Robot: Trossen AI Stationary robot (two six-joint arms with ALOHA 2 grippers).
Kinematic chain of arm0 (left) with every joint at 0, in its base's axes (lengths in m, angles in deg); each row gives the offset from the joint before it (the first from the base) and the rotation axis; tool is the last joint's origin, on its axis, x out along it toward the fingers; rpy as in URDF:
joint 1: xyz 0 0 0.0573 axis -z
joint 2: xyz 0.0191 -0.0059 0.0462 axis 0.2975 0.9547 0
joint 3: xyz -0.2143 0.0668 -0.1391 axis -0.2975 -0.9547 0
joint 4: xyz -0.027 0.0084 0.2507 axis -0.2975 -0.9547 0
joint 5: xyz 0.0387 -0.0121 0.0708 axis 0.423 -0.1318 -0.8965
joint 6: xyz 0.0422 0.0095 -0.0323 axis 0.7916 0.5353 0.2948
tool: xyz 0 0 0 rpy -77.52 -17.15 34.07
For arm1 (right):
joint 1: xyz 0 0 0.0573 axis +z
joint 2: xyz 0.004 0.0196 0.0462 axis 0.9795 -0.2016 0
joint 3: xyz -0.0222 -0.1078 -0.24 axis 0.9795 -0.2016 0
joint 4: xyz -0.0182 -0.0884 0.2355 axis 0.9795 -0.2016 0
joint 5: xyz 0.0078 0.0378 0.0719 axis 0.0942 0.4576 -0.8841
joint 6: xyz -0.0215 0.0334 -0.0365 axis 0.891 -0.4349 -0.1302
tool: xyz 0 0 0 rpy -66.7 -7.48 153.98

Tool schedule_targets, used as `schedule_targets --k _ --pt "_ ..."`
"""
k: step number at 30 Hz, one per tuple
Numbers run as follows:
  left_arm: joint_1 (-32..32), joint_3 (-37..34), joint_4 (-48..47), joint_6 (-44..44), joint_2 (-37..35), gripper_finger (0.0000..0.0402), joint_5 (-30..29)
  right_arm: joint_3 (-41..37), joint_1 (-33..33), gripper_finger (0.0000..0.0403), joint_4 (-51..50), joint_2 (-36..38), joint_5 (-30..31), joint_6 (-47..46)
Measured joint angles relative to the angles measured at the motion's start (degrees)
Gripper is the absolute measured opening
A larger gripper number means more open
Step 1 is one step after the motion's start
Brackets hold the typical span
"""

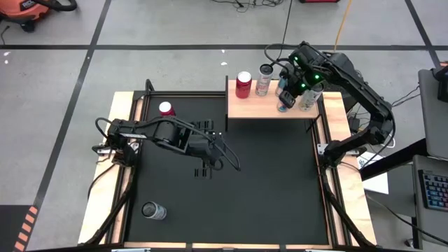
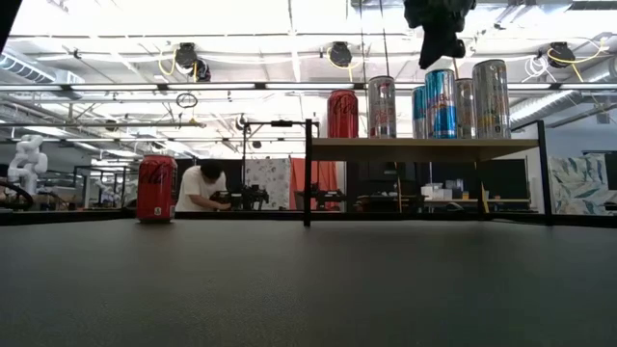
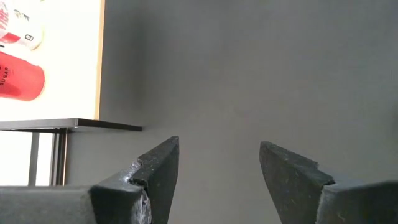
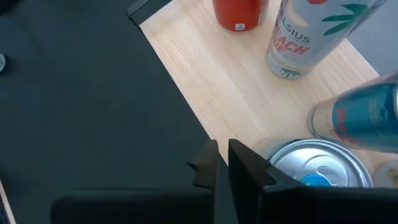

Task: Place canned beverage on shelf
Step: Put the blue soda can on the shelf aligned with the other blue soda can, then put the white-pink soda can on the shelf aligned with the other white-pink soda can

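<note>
The pale wooden shelf (image 1: 252, 108) with thin black metal legs stood at the far side of the black table (image 1: 266, 189). Six cans stood upright on it: a short red can (image 1: 243, 85), a tall silver can (image 1: 264, 80), two blue and silver cans (image 2: 441, 103) and two more silver ones at the right end.

The right gripper (image 1: 285, 101) hung above the shelf, over a blue can. Its two dark fingers (image 4: 239, 165) were pressed together, with nothing between them. In the right wrist view they sat just beside a silver can top (image 4: 317, 165), apart from it.

The left gripper (image 1: 231, 161) waited over the middle of the table. Its fingers (image 3: 158, 171) were a little way apart and held nothing.

Two cans were not on the shelf yet. A short red soda can (image 2: 156, 189) stood upright near the far left corner of the table. A silver can (image 1: 153, 210) stood upright near the front left.

A can like these was probably stiff when full, but its thin metal would dent if squeezed hard. The smooth round side looked slippery. The best place to hold the red one was likely around its middle, so it would not tip. The silver one might tip when touched.
</note>
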Motion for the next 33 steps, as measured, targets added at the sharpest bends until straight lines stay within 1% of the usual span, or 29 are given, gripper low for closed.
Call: schedule_targets --k 5,15,20,22,29,31,33 --pt "0.0 0.0 0.0 0.1 0.0 0.0225 0.0 0.0 0.0 0.0002 0.0 -0.2 1.2 -0.6" --pt "0.0 0.0 0.0 0.1 0.0 0.0225 0.0 0.0 0.0 0.0001 -1.8 -0.2 1.9 -2.6" --pt "0.0 0.0 0.0 0.1 0.0 0.0225 0.0 0.0 0.0 0.0 -4.2 -0.2 6.8 -2.6" --pt "0.0 0.0 0.0 0.1 0.0 0.0225 0.0 0.0 0.0 0.0 -5.2 -0.2 7.8 -2.6" --pt "0.0 0.0 0.0 0.1 0.0 0.0225 0.0 0.0 0.0 0.0 -5.9 0.3 6.9 -2.6" --pt "0.0 0.0 0.0 0.1 0.0 0.0225 0.0 0.0 0.0 0.0 -5.8 0.5 4.5 -2.0" --pt "0.0 0.0 0.0 0.1 0.0 0.0225 0.0 0.0 0.0 0.0 -5.6 1.0 0.6 -1.3"
